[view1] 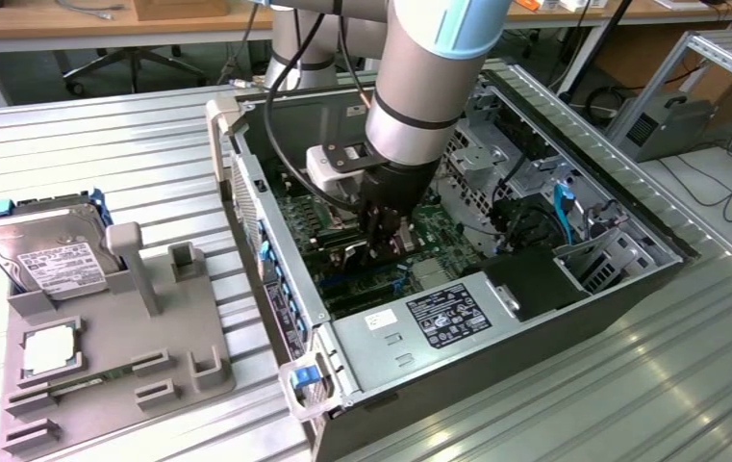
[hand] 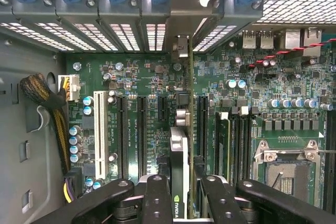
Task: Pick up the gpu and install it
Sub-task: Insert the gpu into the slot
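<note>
Silver-grey tubular arm [view1: 433,87] with pale-blue joint cap [view1: 468,29], trailing black cables [view1: 291,154], and a black gripper [view1: 389,243] of bolted links.

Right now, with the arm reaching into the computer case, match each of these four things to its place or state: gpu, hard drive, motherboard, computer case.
Column one:
1 gpu
2 hard drive
3 motherboard
4 computer case

Column two:
A propped upright in the grey rack
B open, side panel off
C gripped edge-on by the hand
D green, lying inside the case

Pairs: 1-C; 2-A; 3-D; 4-B
</note>
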Robot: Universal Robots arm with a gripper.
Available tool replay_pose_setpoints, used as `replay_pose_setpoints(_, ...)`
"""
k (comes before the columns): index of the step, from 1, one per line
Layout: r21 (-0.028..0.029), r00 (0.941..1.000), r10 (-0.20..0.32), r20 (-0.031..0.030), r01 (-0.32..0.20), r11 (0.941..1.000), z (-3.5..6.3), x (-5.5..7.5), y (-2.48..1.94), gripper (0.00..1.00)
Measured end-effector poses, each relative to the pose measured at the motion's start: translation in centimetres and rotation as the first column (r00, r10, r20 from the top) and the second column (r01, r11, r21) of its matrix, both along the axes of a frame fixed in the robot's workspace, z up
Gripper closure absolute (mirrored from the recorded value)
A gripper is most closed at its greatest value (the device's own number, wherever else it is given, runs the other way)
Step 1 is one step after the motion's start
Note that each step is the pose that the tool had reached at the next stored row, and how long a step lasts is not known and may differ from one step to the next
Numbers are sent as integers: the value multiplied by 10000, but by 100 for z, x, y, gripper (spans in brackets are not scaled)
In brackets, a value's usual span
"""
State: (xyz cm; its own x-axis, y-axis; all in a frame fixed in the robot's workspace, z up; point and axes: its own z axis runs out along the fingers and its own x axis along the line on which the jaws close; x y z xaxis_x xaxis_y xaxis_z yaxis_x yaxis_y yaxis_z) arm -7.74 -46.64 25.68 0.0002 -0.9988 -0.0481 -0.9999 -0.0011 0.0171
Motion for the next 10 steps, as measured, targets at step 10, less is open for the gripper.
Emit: replay_pose_setpoints(10,-2,10000,-10,-1,10,10000,-31,0,0,73)
